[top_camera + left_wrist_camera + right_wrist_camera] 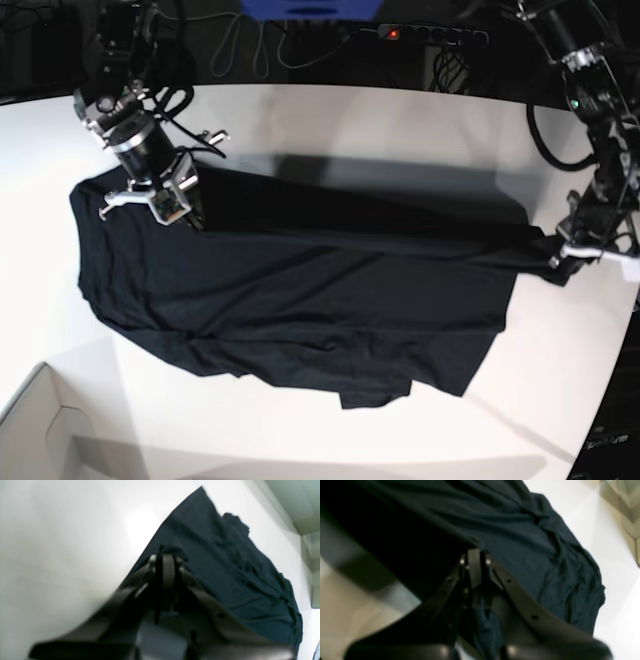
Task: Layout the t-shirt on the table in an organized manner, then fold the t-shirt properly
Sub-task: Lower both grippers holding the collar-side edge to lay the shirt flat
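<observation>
T-shirt (300, 300) fabric hangs stretched between 2 raised pinch points and drapes down onto the white table (400, 130), so the step in hand looks like the spreading-out part of the layout.

On the base view's left, the right gripper (185, 205) is clamped on the shirt's upper edge; its wrist view shows the jaws closed with dark cloth bunched between them (480, 620). From that grip the raised edge runs as a taut line across to the base view's right, where the left gripper (560, 255) is pinched narrow on the opposite corner. The left wrist view shows a small tuft of cloth (175, 551) at the closed jaw tips.

Below that line the body of the shirt lies wrinkled on the table, its lower hem (380, 395) slack and folded near the front edge, close to a cardboard box corner (40, 440).

To do this well, I judge both arms should keep even tension along the held edge, lower together, and drag slightly away from the slack hem so the wrinkles pull flat. Releasing 1 side early would likely let the cloth bunch.
</observation>
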Robot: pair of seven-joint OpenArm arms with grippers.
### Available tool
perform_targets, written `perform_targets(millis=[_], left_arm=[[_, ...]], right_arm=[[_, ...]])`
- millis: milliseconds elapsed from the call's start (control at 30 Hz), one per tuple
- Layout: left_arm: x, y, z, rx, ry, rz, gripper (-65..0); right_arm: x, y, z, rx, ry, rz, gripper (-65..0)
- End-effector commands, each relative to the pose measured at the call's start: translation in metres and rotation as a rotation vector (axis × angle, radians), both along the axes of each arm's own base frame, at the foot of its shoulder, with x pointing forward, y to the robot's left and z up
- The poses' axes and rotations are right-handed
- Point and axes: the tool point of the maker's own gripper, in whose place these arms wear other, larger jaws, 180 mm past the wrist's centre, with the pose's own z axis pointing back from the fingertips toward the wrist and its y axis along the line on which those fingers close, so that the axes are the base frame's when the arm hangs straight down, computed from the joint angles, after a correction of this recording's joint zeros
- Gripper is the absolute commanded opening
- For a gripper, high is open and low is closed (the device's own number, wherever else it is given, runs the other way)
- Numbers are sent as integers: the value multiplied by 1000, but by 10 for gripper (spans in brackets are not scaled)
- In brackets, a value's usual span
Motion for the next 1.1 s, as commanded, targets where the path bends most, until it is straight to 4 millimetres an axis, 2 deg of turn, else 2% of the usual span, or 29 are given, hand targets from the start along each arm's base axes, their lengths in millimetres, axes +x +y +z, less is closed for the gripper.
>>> perform_targets(millis=[0, 167, 333, 567, 767, 1067], left_arm=[[8, 1, 10, 3, -30, -1, -650], [20, -5, -12, -48, 19, -8, -650], [30, -10, -28, -86, 57, -12, -650], [52, -9, -32, -129, 65, -5, -650], [63, -8, -32, -155, 66, 2, -650], [67, -9, -32, -162, 72, -6, -635]], right_arm=[[8, 0, 11, 13, -44, 1, -650], [13, -8, -3, 4, -14, 3, -650], [18, -8, -6, 12, -12, 2, -650], [33, -9, -10, 28, -8, -5, -650], [41, -9, -20, 42, 15, -11, -650], [41, -12, -22, 33, 21, -9, -646]])
